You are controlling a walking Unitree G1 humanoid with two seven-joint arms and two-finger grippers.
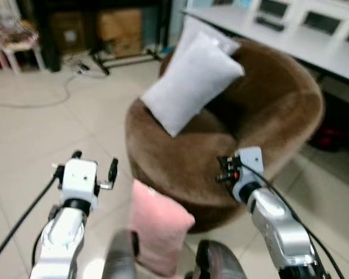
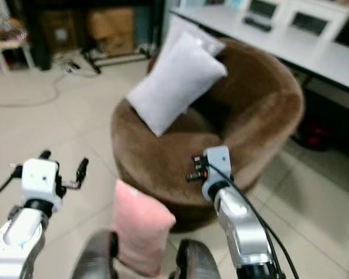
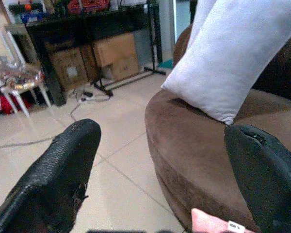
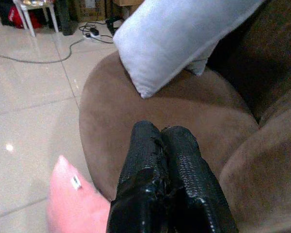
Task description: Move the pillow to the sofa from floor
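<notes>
The pink pillow stands on its edge on the tiled floor, leaning against the front base of the round brown sofa, at about 6 o'clock from the seat and between the robot's two arms. A white pillow leans on the sofa's back at roughly 12 o'clock, one corner down on the seat cushion. The left arm reaches forward over the floor at 8 o'clock from the sofa, and its left claw is spread wide, holding nothing; through the gap between its fingers the sofa's rim and a corner of the pink pillow can be seen. The right arm stretches forward from 5 o'clock, wrist raised over the sofa's front edge, and the right claw has its two fingers pressed together with nothing between them, pointing across the seat toward the white pillow. A long white surface runs behind the sofa at 2 o'clock, and cardboard boxes sit at 11 o'clock beyond a cable on the floor.
</notes>
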